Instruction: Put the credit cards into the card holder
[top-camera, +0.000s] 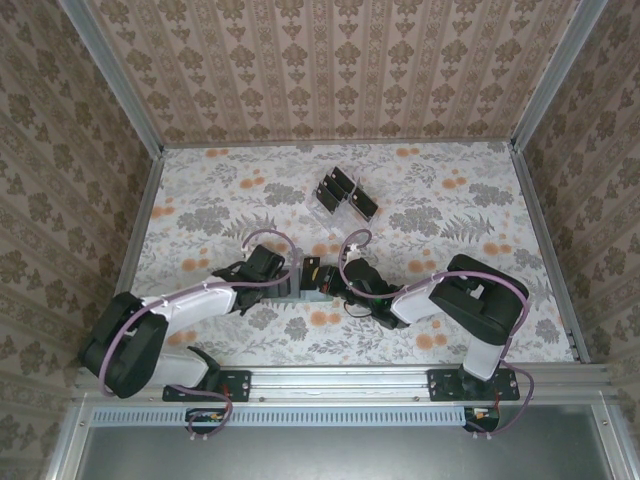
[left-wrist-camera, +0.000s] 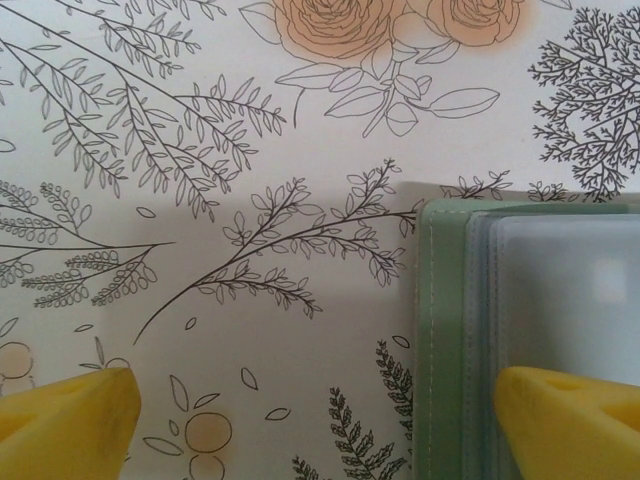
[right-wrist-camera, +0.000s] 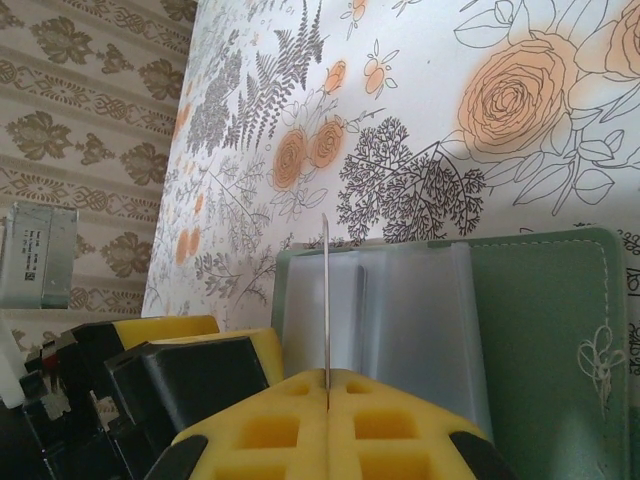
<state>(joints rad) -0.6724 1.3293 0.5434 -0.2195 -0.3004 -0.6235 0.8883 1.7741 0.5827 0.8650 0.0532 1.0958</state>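
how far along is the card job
Early. Done: the flat grey-green card holder lies open, clear sleeves exposed, none visibly filled. In hand: the right gripper has its jaws shut on one thin dark card, edge-on over the sleeves; the left gripper straddles the holder's edge, jaws open. Left: inserting it, plus the dark cards in the clear plastic rack.

Beige damask-patterned wallpaper walls enclose a white table surface printed with orange roses and grey ferns. Silver metal rails edge it under soft, even light.
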